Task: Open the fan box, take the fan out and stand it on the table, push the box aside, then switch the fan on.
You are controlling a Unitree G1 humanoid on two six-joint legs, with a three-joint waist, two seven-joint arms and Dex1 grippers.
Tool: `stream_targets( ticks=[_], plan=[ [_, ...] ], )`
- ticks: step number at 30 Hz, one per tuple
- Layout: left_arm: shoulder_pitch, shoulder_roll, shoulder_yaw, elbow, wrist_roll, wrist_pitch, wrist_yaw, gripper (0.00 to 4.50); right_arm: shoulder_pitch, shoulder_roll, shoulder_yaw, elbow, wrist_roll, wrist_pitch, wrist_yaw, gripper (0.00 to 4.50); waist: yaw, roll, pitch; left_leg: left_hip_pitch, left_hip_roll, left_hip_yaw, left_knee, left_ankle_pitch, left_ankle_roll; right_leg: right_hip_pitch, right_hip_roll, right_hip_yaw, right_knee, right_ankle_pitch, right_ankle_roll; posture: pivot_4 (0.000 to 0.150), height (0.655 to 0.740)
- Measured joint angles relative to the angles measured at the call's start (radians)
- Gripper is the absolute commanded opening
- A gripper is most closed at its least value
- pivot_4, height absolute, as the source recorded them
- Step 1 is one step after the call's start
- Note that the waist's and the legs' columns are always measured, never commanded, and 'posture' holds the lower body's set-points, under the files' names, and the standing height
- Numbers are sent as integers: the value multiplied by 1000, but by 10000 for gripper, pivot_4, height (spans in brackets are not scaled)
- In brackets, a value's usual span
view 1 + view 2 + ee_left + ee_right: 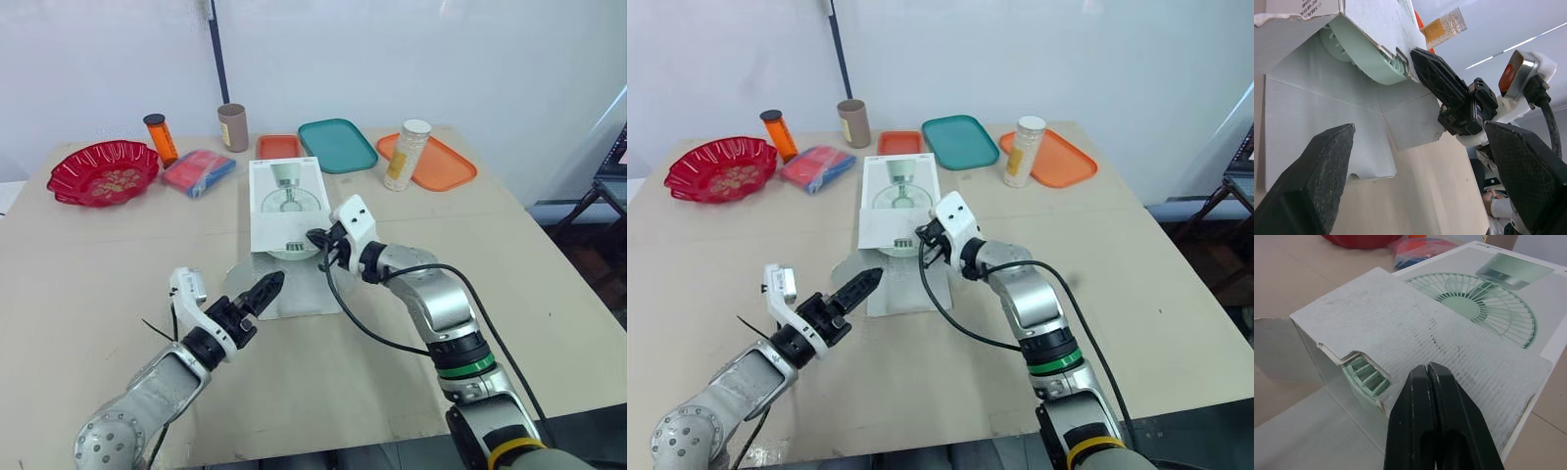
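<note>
A white box [285, 196] printed with a picture of a fan lies flat near the middle of a tan table [88, 264]. Its near end is open, and one flap [309, 294] lies spread on the table toward the robot. The pale green fan [1365, 377] is inside the box, its ribbed rim showing at the open end under the torn edge of the top panel.

The right gripper [315, 239] is at the open near end of the box, its two black fingers pressed together with their tips over the top panel just beside the exposed rim. The left gripper [274, 284] hovers over the spread flap, pointing toward the box mouth, and its wrist view shows its fingers wide apart with nothing between them.

Along the far side of the table, from the robot's left to right, sit a red bowl [103, 172], an orange bottle [161, 138], a red and blue packet [199, 171], a brown cup [232, 127], a small orange tray [278, 147], a teal tray [337, 145], a jar [407, 155] of pale grains and a larger orange tray [446, 164]
</note>
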Motion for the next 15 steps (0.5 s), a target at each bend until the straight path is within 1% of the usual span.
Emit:
stream_targets(
  ticks=[4,6,10,13,15],
  plan=[
    [-35,-12,-43,26,43,-14,0,44834,0,-4,0,-3,-3,5,1,0,0,0,0,0,0,0,0,0,0,0,0,0,0,0,0,1500,7400],
    [-68,-50,-79,74,104,-36,-2,44834,-2,-11,3,-6,-5,8,2,0,0,0,0,0,0,0,0,0,0,0,0,0,-1,0,0,1500,7400],
    [-102,-118,-98,122,155,-71,-20,44834,-5,-13,7,-8,-7,14,3,0,0,0,0,0,0,0,-1,0,0,0,0,0,-1,0,0,1500,7400],
    [-102,-133,-112,131,186,-83,-23,44834,-8,-13,7,-8,-7,18,3,0,0,1,0,0,0,0,-2,0,0,0,0,0,-2,0,0,1500,7400],
    [-102,-165,-106,158,226,-113,-25,44834,-10,-13,8,-8,-7,21,3,0,0,1,0,0,0,0,-2,0,0,0,0,0,-2,0,0,1500,7400]
  ],
)
